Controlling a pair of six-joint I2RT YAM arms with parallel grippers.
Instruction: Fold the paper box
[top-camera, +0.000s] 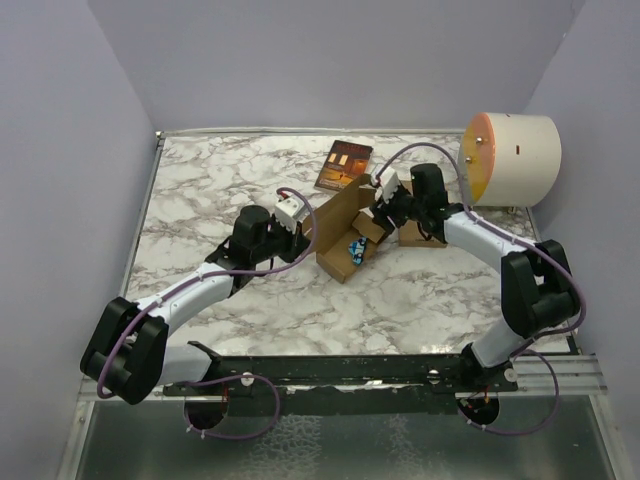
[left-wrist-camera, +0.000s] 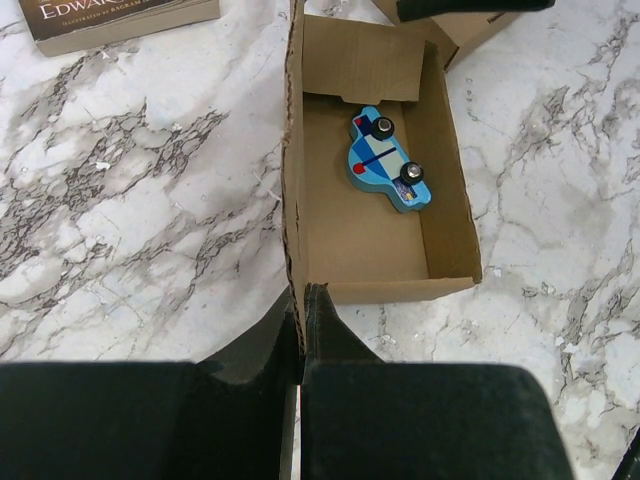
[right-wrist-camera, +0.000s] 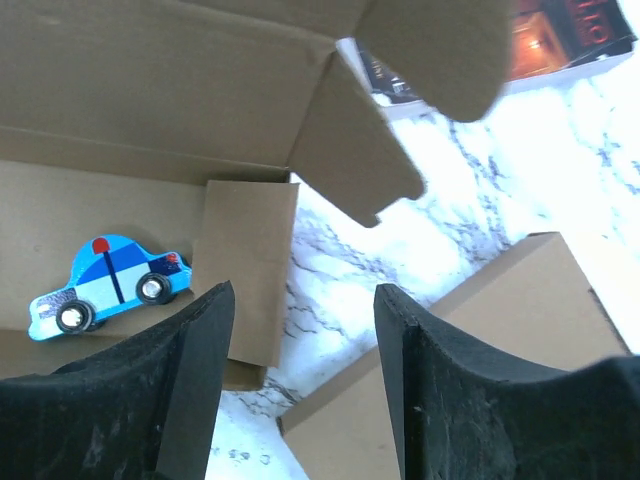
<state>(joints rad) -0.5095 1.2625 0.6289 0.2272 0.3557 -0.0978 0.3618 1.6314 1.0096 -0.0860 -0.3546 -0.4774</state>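
Left gripper (left-wrist-camera: 303, 300) is pinched together on the near end of the tall side wall of the paper box (left-wrist-camera: 365, 240); we see the ragged cardboard edge run straight in between the closed fingers. Right gripper (right-wrist-camera: 305, 300) stands with its fingers apart and nothing between them, poised above the box's other end, over a short end flap and a strip of bare marble.

We find the paper box near the middle of the table (top-camera: 220, 190), open at the top, between the two grippers. A blue toy car (left-wrist-camera: 388, 160) lies flat on the box floor.

Edges: a second carton (right-wrist-camera: 480, 330) lies just beside the box's right-hand end, partly below the right gripper. A book (top-camera: 343, 165) lies behind the box, near but apart. Open marble lies to the left and toward the arm bases. A cream drum with an orange face (top-camera: 512, 155) sits at the far right corner, well apart.

The left wrist view and the top external view show the grip on the wall. Only the right wrist view shows the loose rounded flaps above the end flap.
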